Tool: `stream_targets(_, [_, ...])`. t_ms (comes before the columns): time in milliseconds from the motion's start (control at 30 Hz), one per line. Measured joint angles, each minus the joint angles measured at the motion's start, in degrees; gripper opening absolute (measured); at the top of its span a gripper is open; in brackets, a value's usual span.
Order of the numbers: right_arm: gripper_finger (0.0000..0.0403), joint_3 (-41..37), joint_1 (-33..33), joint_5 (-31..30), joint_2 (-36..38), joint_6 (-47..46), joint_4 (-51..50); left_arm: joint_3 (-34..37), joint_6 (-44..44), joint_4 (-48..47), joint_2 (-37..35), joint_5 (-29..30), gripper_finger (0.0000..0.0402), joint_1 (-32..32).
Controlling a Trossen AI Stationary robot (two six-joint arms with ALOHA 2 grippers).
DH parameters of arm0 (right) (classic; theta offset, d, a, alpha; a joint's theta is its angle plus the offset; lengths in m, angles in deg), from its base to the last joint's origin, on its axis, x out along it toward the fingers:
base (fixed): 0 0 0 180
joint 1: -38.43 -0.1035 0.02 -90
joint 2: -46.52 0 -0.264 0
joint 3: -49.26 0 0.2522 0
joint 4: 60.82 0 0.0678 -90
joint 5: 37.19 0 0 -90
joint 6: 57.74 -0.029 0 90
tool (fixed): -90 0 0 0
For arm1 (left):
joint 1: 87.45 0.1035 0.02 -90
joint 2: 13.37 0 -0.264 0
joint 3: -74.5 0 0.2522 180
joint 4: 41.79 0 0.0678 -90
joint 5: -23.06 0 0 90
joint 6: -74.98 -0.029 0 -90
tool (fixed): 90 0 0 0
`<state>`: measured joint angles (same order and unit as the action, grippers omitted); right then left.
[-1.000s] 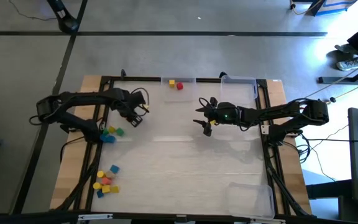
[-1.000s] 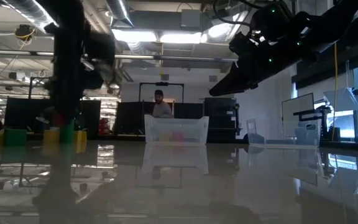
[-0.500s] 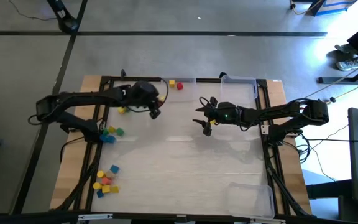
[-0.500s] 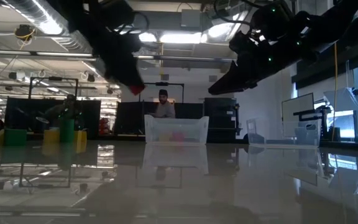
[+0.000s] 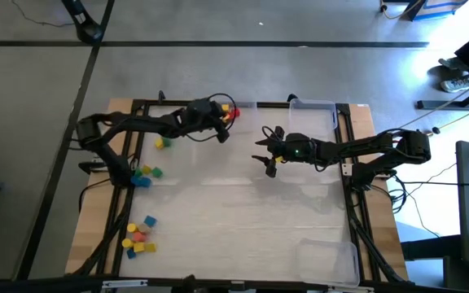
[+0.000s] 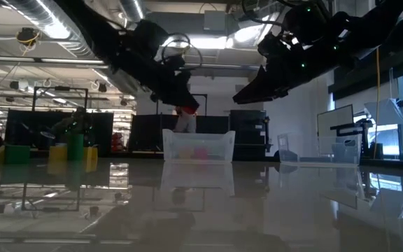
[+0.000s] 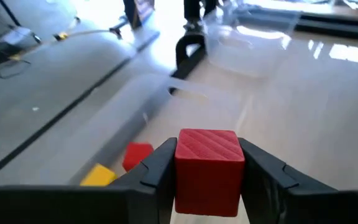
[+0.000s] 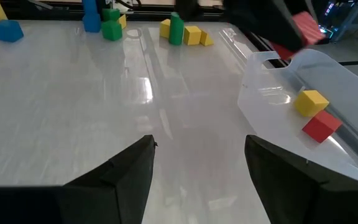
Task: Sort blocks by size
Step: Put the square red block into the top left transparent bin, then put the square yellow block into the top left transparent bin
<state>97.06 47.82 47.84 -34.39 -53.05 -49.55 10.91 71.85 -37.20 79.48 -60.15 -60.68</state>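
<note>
From above, the left tool (image 5: 223, 129) hangs by the clear tray (image 5: 245, 105) at the bench's (image 5: 243, 220) far edge; loose blocks (image 5: 139, 234) lie in close groups at the left side. The left wrist view shows it clamped on a red block (image 7: 207, 168), over the tray's yellow block (image 7: 97, 176) and red cube (image 7: 138, 154). The right tool (image 8: 197, 163) hovers mid-bench, fingers apart, empty.

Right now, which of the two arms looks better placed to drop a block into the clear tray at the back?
The left. Its fingers are shut on a red block close to the clear tray, which holds a yellow and a red block. The right gripper hangs open and empty over bare table.
</note>
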Motion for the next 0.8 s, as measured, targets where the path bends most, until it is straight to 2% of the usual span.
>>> stream_targets(200, [0.0250,0.00,0.00,0.00,0.00,0.02,0.11,0.00,1.33,2.18,2.82,-0.04,0.0137,3.21])
stream_targets(467, [0.0250,0.00,0.00,0.02,0.00,0.07,0.16,0.00,2.66,-1.07,1.48,-2.81,0.0210,4.84])
stream_targets(533, [0.0250,-0.01,0.00,0.02,0.00,0.07,-0.03,-0.35,2.64,-5.73,-1.03,-2.86,0.0222,4.71])
stream_targets(667, [0.0250,-0.02,0.00,0.00,0.02,0.07,-0.88,-2.93,1.17,-21.98,-9.19,-2.62,0.0229,4.30])
stream_targets(800, [0.0250,-0.02,0.00,0.02,0.02,0.07,-1.18,-4.24,1.61,-38.90,-18.62,0.64,0.0230,3.84])
